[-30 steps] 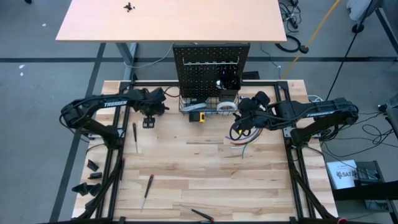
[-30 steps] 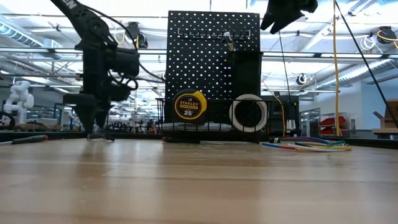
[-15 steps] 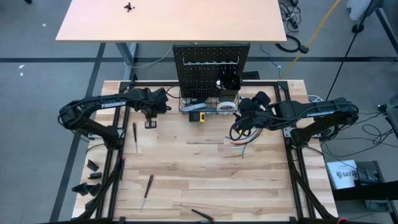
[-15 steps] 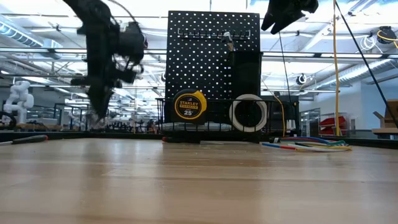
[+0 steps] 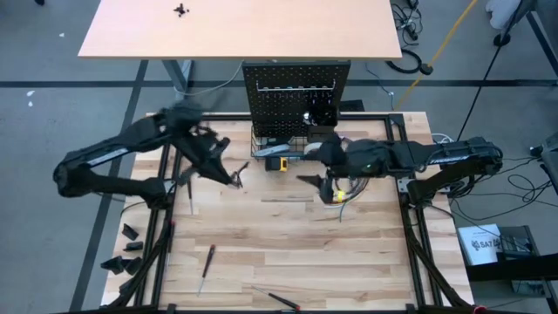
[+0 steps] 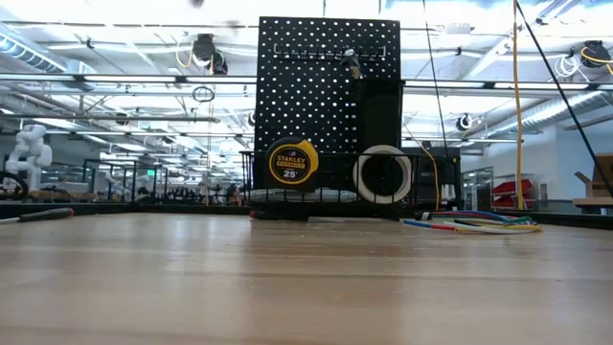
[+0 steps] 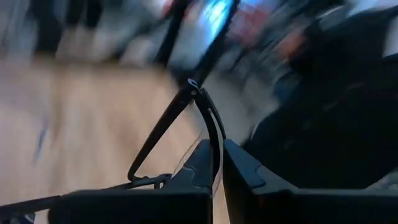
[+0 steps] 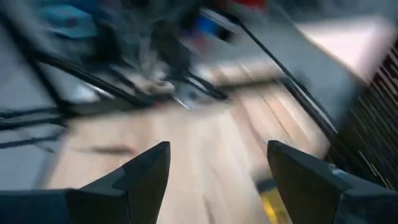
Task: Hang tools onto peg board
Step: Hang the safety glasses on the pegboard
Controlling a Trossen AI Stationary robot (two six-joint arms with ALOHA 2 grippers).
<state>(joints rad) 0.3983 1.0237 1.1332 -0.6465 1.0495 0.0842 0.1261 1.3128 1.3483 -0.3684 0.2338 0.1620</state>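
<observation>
Over the far left part of the table [image 5: 279, 244], got the left gripper [image 5: 235, 171] pinched shut on a thin dark tool [image 7: 191, 88] with two splayed legs, too blurry to tell which one. Over toward the far right, seeing the right gripper [image 8: 217, 149] with fingers spread apart and nothing between them, high over the table, left of the bundle of coloured wires [image 5: 344, 201]. At the middle of the far edge, got the peg board [image 5: 296, 96] upright, with a yellow tape measure [image 6: 292, 161] and white tape roll [image 6: 383, 173] at its foot. Also spotting screwdrivers [image 5: 188, 190] by the left edge and near edge
</observation>
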